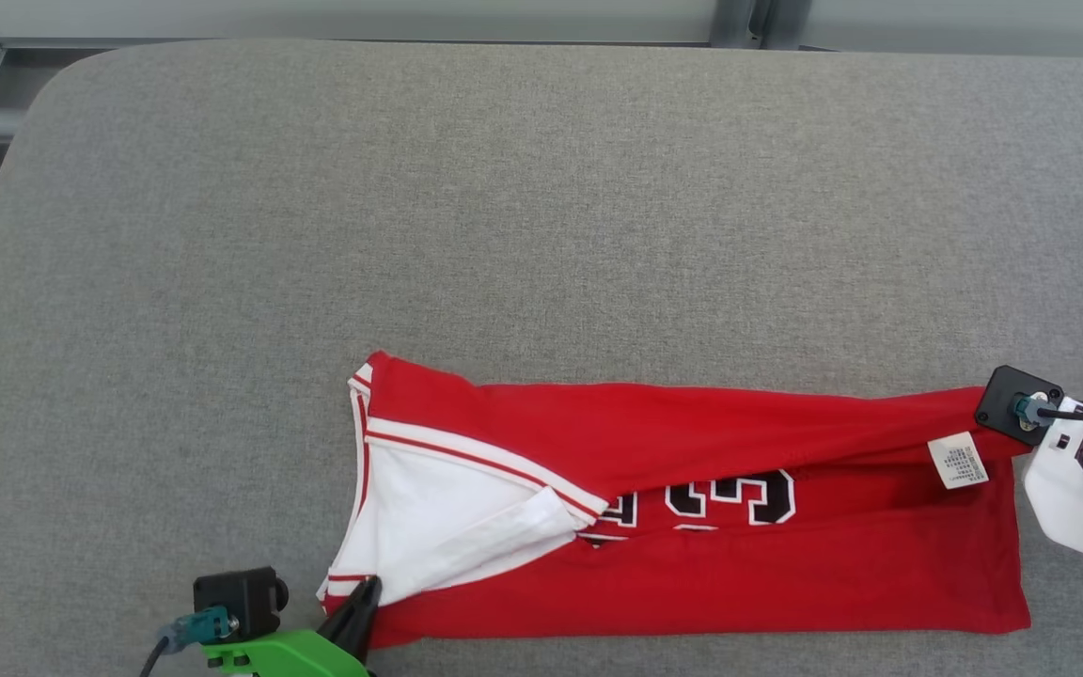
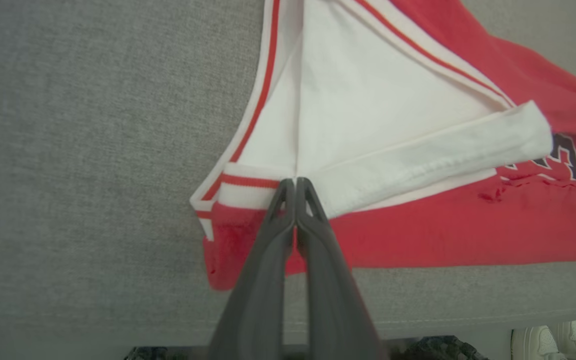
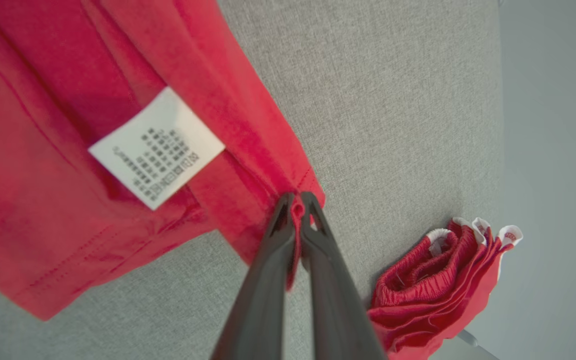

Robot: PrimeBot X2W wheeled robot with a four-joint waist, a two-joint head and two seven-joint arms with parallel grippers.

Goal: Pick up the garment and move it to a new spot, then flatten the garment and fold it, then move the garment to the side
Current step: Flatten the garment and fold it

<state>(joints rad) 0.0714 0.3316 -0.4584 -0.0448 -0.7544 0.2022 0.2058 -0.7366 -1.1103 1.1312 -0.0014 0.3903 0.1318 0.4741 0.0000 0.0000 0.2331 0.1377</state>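
The jersey [image 1: 739,564] lies half folded on the near part of the desk [image 1: 504,188]. Its long axis runs left to right between the arms, with the shoulders to the left and the hem to the right. The left jaws are together at the near shoulder strap, seemingly pinching it, and the right jaws are clamped on the far hem corner by the label [image 1: 958,461], so each arm has its own end. Any next fold, I judge, turns on that axis; bunched shorts [image 3: 433,280] lie apart near the desk's edge.
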